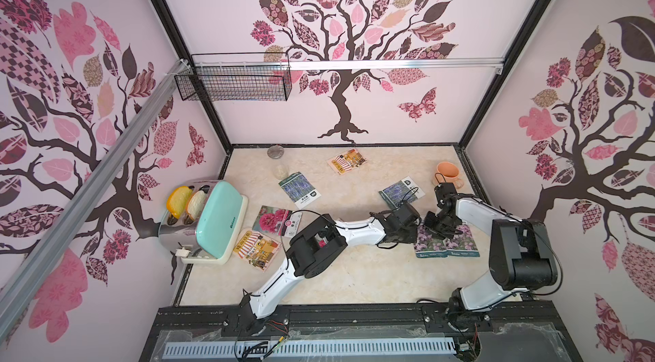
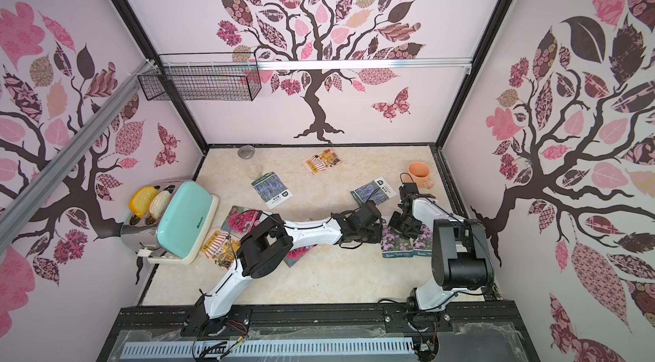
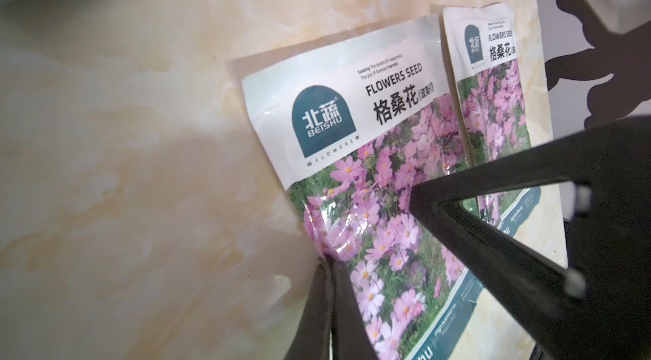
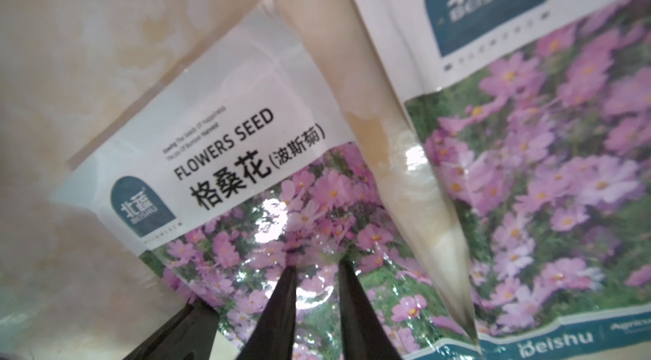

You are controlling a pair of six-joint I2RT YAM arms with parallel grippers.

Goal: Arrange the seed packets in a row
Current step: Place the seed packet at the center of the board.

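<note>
The left gripper point(image 3: 329, 263) is clenched on the left long edge of a pink-purple seed packet point(image 1: 430, 242) at the near right of the table point(image 1: 354, 271). The packet's long axis runs near to far, just beside its twin point(image 1: 462, 243). The right gripper point(image 4: 313, 264), jaws slightly parted and holding nothing, has its tips down on the same packet.

Pink-flower packet point(image 3: 370, 171) pinched in left pincer point(image 3: 327, 263): glossy plastic film, puckers at the pinch. Same packet point(image 4: 246, 171) under right pincer point(image 4: 317, 266): glossy film, wrinkled; throws hard white glare just ahead of the fingertips. Fingers point(image 4: 354, 305): matt black plastic, smooth. Tabletop point(image 3: 141, 164) around both pincers: marble-print, smooth, faint satin sheen. Toaster point(image 1: 212, 218), well apart from left pincer: polished metal body, glossy mint plastic shell. Mug point(image 1: 447, 170) beyond right pincer: matt orange; ceramic or plastic, cannot tell.
</note>
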